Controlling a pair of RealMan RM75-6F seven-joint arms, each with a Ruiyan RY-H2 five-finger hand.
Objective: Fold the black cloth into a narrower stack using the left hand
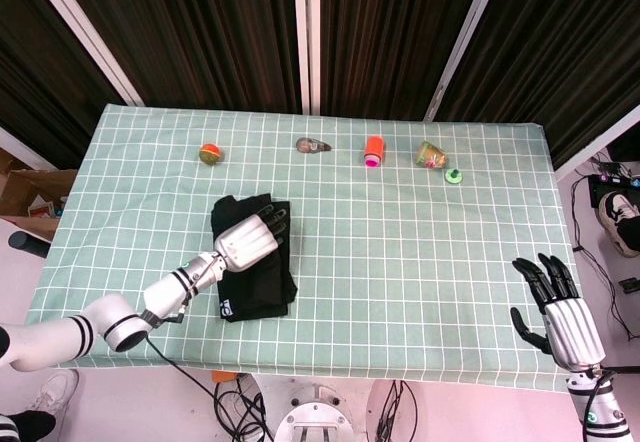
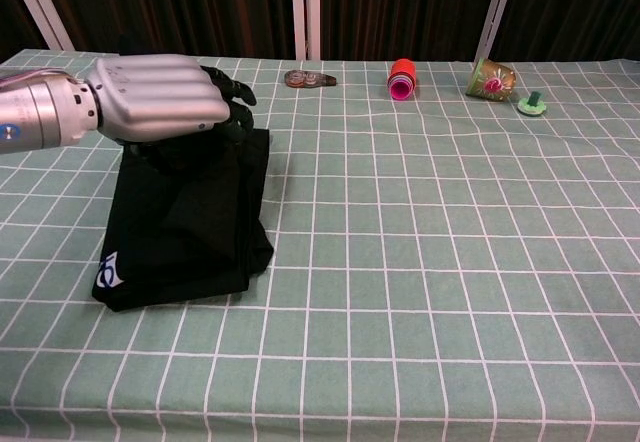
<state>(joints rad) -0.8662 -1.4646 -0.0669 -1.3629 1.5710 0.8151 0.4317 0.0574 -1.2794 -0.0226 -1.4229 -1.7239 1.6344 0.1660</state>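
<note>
Your left hand point(image 2: 155, 97) lies flat, fingers together, on the folded black cloth point(image 2: 185, 227) at counter point(image 1: 400, 262) left. Only head view shows your right hand point(image 1: 556, 307), spread and empty, off the near-right corner. Small toys line the far edge.

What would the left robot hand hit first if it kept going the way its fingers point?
Probably nothing soon: the left robot hand on the black cloth points up-right across bare tablecloth. The orange cup lies roughly that way, though depth is unclear.
</note>
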